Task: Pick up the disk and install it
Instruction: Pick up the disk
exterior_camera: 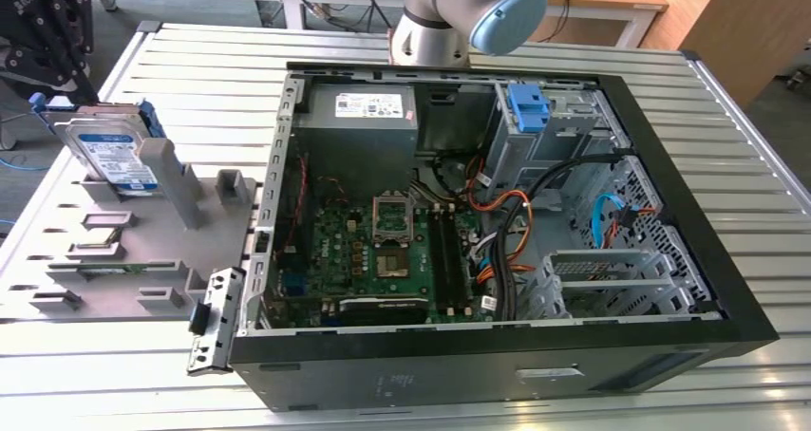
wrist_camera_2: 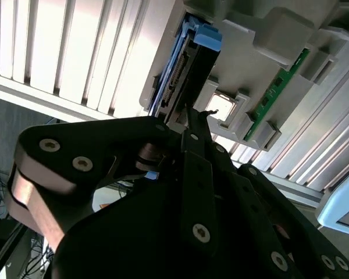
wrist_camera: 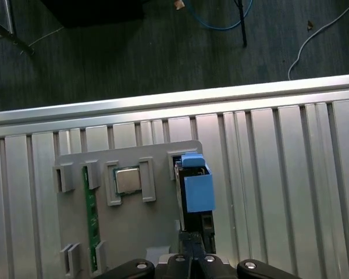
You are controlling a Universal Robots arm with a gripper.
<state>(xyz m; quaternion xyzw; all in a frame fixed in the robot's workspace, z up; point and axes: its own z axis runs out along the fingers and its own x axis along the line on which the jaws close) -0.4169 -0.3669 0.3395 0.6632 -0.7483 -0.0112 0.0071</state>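
Read the exterior view from its left. Find the gripper (exterior_camera: 64, 70) at the far left, hanging over the slatted desk (exterior_camera: 190, 61), close above the top edge of the disk (exterior_camera: 112, 151); cannot tell contact from here. Take the jaws as narrow, drawn almost together, with nothing between them; confirm in the first wrist view, with the gripper (wrist_camera: 192, 253) just beside the end of the disk (wrist_camera: 195, 192), and in the second wrist view, with the gripper (wrist_camera_2: 193, 115) at the dark edge of the disk (wrist_camera_2: 189, 70).

Note the disk standing upright on edge in a slot of the grey holder (exterior_camera: 140, 260), label facing out. See a memory stick (wrist_camera: 91, 221) and a chip (wrist_camera: 128, 180) seated in neighbouring slots.

Move right to the open computer case (exterior_camera: 507, 369), lying on its side. Locate the power supply box (exterior_camera: 361, 108) at the far wall, then a blue bracket (exterior_camera: 526, 103) in the drive bay beside it, then a bare metal drive cage (exterior_camera: 609, 270) towards the exterior view's right.

Judge the task as barely begun: gripper brought to the disk, grasp not made, disk not lifted, installation in the case wholly outstanding.
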